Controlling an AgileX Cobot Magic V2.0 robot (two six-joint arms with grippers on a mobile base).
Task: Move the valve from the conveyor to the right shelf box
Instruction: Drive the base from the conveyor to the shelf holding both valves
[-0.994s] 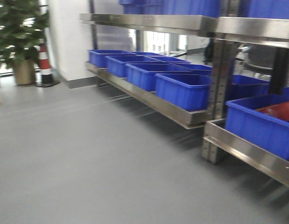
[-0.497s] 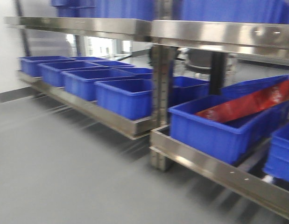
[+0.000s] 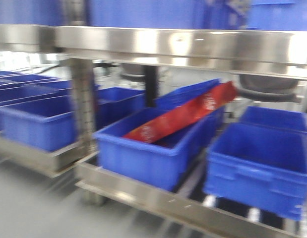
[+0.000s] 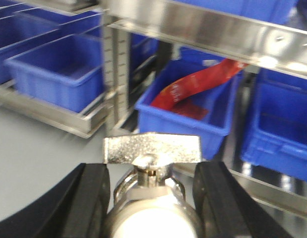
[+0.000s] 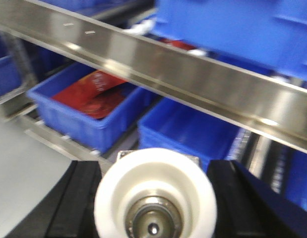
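Left jaws: closed on a valve (image 4: 153, 218). The two black fingers (image 4: 91, 198) stand either side of its pale, rounded body and meet it low in the left wrist view. Higher up, a narrow gap shows beside the metal neck. The valve's flat metal handle (image 4: 152, 148) sits crosswise on top, clear of both fingers.

Right jaws: closed on a second valve (image 5: 155, 196), seen end-on as a white round face with a metal bore at its centre. The black fingers (image 5: 76, 203) bear on the white rim at left and right. The opening is as wide as that rim.

Location: both valves are held in the air in front of a stainless steel shelf rack (image 3: 193, 44), near it but touching neither the rack nor any box.

Rack contents: blue plastic boxes sit on the lower tier. One blue box (image 3: 148, 153), just right of the steel upright (image 3: 84, 99), holds a long red packet (image 3: 185, 116) that lies slantwise, its upper end raised over the far rim. An adjacent blue box (image 3: 262, 166) stands just to its right, and more blue boxes stand left of the upright. Grey floor (image 3: 24, 208) lies before the rack.

Picture quality: all three views are blurred, so the print on the packet cannot be read.
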